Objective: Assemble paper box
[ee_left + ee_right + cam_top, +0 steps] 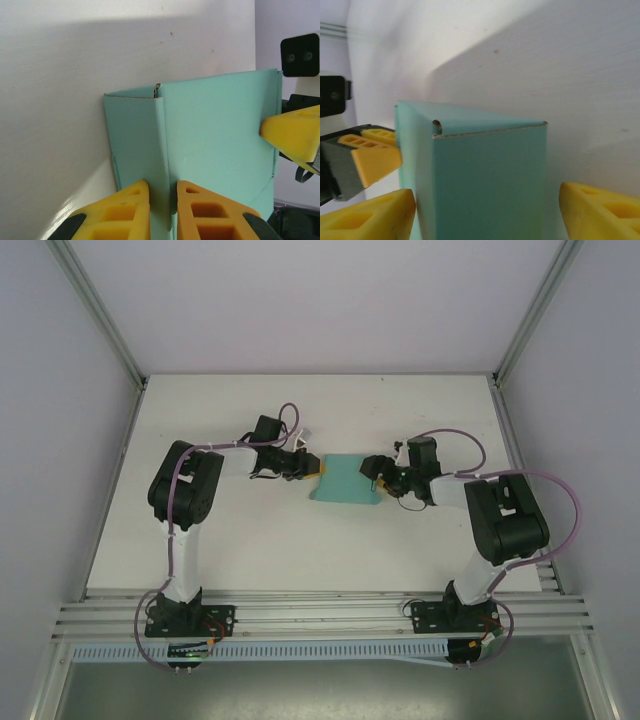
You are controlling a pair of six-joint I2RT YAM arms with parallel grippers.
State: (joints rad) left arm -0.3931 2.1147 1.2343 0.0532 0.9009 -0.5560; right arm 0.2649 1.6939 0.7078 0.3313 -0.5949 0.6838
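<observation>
Top external: paper box (345, 480), long axis left-right

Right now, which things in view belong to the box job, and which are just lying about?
Job:
box
left gripper, shut on a fold of it
right gripper, open around its other end

Not the job:
table
frame rails
Both are fixtures, not loose clutter.

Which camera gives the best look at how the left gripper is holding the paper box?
The left wrist view: close up, the left gripper pinches a folded wall of the paper box. The top view shows it small, at the box's left edge; the right wrist view catches its fingertips beside the box.
</observation>
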